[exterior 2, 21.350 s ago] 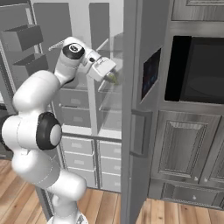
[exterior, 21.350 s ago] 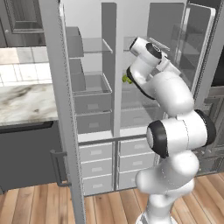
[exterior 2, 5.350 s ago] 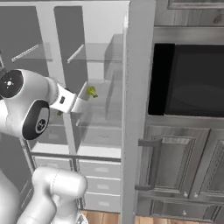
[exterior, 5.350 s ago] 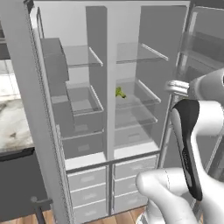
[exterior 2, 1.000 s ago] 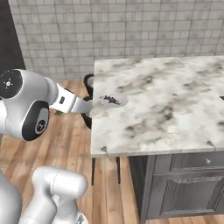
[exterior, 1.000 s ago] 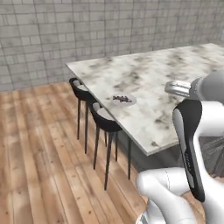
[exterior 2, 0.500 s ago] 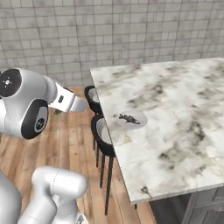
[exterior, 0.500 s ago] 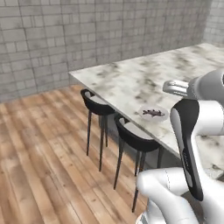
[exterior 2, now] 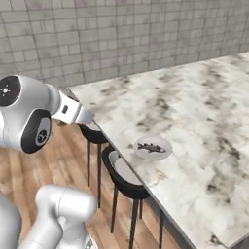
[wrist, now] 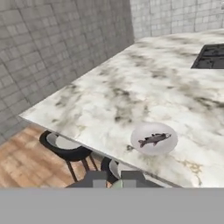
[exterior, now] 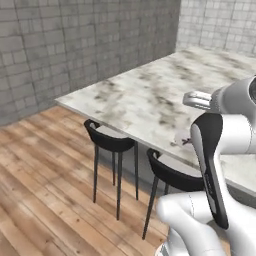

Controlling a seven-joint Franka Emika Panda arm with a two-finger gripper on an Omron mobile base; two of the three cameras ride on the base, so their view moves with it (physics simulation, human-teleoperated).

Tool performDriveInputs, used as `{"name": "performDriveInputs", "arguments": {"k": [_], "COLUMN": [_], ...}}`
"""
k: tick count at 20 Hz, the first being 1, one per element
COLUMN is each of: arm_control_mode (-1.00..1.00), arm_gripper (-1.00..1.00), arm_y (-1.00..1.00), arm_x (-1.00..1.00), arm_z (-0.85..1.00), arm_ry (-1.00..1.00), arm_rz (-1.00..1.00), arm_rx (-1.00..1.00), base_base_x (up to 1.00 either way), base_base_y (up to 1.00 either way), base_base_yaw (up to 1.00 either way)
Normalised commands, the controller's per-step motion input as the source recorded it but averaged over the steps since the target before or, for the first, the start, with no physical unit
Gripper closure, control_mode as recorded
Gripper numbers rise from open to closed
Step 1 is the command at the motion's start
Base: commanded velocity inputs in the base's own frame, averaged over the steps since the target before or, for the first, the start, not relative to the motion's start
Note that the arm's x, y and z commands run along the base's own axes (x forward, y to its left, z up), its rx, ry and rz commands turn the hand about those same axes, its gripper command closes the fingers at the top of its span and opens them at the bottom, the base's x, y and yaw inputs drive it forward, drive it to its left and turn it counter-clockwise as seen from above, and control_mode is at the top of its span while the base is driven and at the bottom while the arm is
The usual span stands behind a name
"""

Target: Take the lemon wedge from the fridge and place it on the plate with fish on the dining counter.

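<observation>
A small pale yellow lemon wedge [wrist: 116, 184] sits pinched between my two dark fingertips [wrist: 100, 178], so my gripper [wrist: 115, 179] is shut on it. The gripper [exterior 2: 90, 116] hangs over the floor side of the dining counter [wrist: 144, 83], above the stools. Ahead and slightly right of it, near the counter's edge, lies the round pale plate [wrist: 141, 131] with the slim brownish fish [wrist: 154, 139] on it. From the right base the plate [exterior 2: 164, 144] and fish [exterior 2: 151, 147] lie right of the gripper. My arm half hides the plate [exterior: 179, 136]. The fridge is out of view.
Two black stools [exterior 2: 124, 176] [exterior 2: 91, 132] with pale seats stand tucked under the counter's overhang, below the gripper. A dark cooktop [wrist: 210, 57] is set into the far right of the counter. A grey tiled wall [exterior: 75, 45] runs behind, over wooden floor [exterior: 45, 190].
The base has kept driving and turning, so the whole scene has shifted: the counter, stools and plate now lie nearer. The gripper stays shut on the wedge.
</observation>
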Motion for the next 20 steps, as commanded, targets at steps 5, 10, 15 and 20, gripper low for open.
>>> {"name": "performDriveInputs", "arguments": {"k": [5,10,15,20], "arm_control_mode": [1.00,1.00,1.00,1.00], "arm_gripper": [1.00,1.00,1.00,1.00], "arm_y": [0.00,0.00,0.00,0.00], "arm_x": [0.00,0.00,0.00,0.00], "arm_z": [0.00,0.00,0.00,0.00], "arm_ry": [0.00,0.00,0.00,0.00], "arm_rz": [0.00,0.00,0.00,0.00], "arm_rx": [0.00,0.00,0.00,0.00], "base_base_x": [0.10,0.00,0.55,0.73], "base_base_y": [-0.21,-0.32,-0.03,-0.04], "base_base_yaw": [-0.39,-0.34,-0.15,-0.01]}}
